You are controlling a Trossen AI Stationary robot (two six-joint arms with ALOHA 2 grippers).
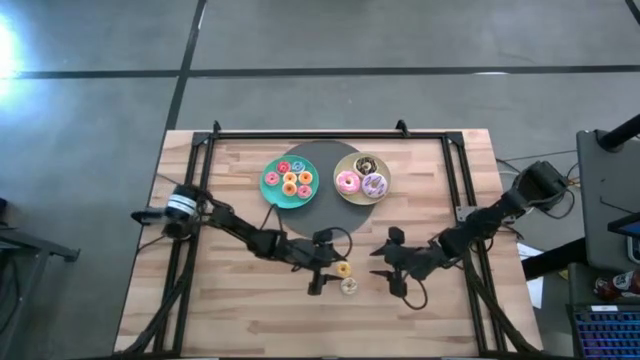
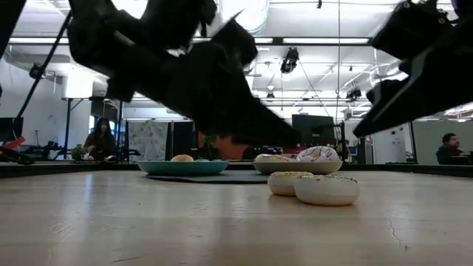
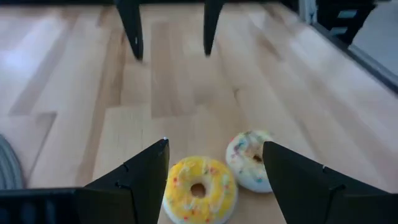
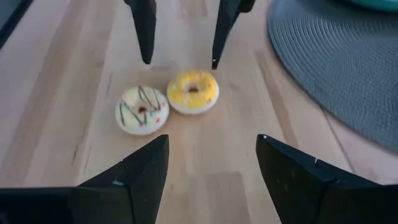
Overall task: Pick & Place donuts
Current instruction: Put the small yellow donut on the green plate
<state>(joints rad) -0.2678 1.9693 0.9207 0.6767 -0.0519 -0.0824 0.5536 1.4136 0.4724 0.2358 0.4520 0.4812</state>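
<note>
Bare counter (image 1: 240, 310) surrounds two small donuts, yellow (image 1: 344, 269) and white (image 1: 349, 286), lying side by side between my left gripper (image 1: 318, 282) and right gripper (image 1: 393, 280), both spread and empty. Behind them I see a teal plate (image 1: 268, 190) and a beige plate (image 1: 348, 196) of donuts on a dark mat (image 1: 325, 152).

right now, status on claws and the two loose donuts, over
Both claws open, empty: left claw over yellow donut, right claw short of it. White donut touching the yellow. Nothing in the way.
</note>
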